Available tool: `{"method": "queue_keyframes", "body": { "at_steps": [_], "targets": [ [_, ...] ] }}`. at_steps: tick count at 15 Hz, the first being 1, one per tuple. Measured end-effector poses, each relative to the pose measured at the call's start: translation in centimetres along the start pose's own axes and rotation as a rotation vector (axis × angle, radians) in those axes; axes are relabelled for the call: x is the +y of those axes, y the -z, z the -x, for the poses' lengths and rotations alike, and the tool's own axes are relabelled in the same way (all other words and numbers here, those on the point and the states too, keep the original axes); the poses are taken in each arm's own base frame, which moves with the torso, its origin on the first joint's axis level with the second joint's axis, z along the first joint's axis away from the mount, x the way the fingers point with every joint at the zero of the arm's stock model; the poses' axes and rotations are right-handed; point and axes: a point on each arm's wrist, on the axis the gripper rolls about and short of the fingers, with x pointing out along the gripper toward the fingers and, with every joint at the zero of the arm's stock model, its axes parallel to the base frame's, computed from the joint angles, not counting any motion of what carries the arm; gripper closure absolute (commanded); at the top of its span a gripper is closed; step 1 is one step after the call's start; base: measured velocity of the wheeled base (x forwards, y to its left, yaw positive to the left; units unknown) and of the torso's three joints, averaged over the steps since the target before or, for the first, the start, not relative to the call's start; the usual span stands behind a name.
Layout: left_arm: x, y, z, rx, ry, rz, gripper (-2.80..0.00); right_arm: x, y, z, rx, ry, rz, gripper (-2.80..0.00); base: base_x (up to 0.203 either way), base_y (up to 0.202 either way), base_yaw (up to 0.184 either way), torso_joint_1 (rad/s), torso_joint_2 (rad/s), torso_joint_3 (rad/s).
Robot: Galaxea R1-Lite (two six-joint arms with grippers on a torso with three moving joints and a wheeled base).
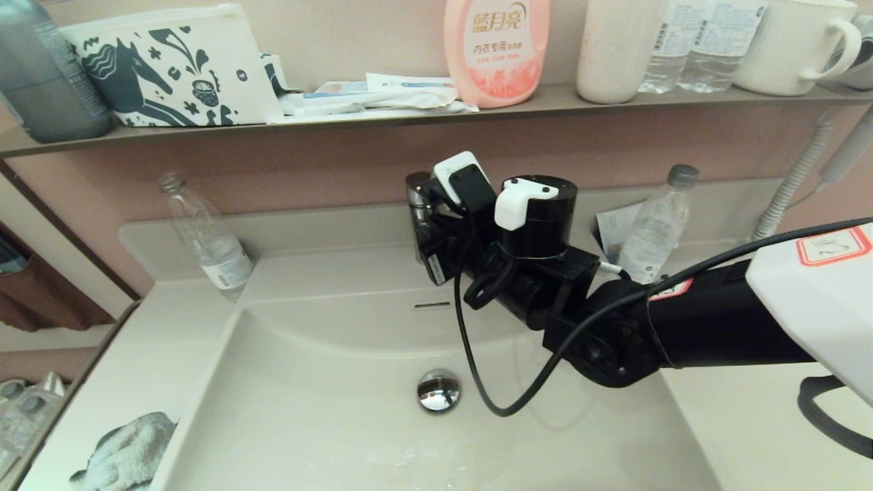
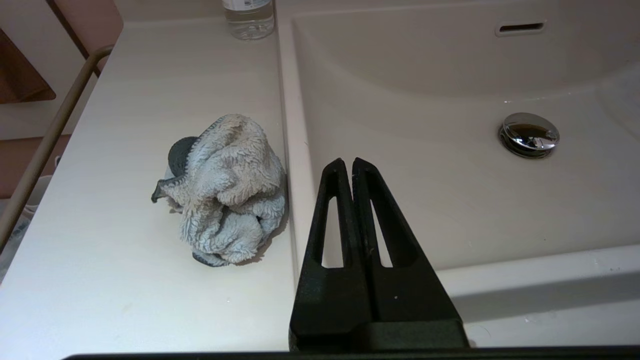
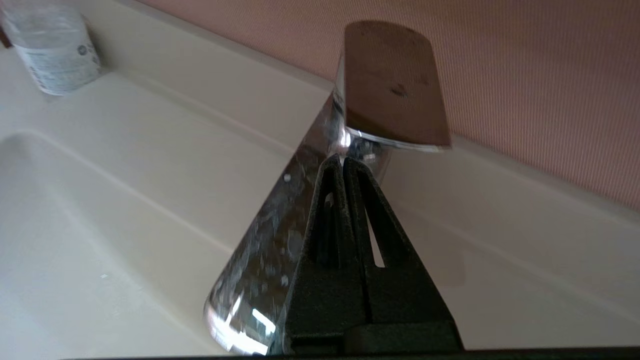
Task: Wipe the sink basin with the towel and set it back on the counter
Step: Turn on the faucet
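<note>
The towel [image 1: 126, 450] [image 2: 225, 190] lies crumpled on the counter [image 1: 102, 382] [image 2: 125, 100], just left of the sink basin's rim. The sink basin [image 1: 307, 382] [image 2: 425, 100] holds only its chrome drain plug [image 1: 438, 390] [image 2: 528, 134] and overflow slot [image 1: 432, 305]. My left gripper [image 2: 348, 162] is shut and empty, hovering over the basin's near left edge beside the towel; the head view does not show it. My right gripper [image 3: 342, 159] is shut, its tips against the chrome faucet [image 3: 280, 235] just under the lever handle [image 3: 395, 85].
Clear plastic bottles stand on the counter at back left [image 1: 208, 235] and back right [image 1: 651, 228]. A shelf [image 1: 409, 112] above carries a horse-print pouch [image 1: 170, 68], a pink detergent bottle [image 1: 496, 51] and mugs. A rail [image 2: 45, 145] runs along the counter's left side.
</note>
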Motion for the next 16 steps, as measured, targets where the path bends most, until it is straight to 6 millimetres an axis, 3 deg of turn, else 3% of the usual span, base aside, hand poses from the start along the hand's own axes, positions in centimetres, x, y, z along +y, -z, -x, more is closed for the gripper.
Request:
{"method": "queue_keyframes", "body": {
  "at_steps": [6, 16],
  "targets": [
    [0.0, 0.0, 0.0, 0.000, 0.000, 0.000, 0.00, 0.0, -1.1, -1.5, -0.056, 0.037, 0.095, 0.00, 0.000, 0.000, 0.000, 0.000, 0.00, 0.000],
    [0.0, 0.0, 0.0, 0.000, 0.000, 0.000, 0.00, -0.2, -2.3, -1.5, -0.091, 0.063, 0.092, 0.00, 0.000, 0.000, 0.000, 0.000, 0.00, 0.000]
  ]
}}
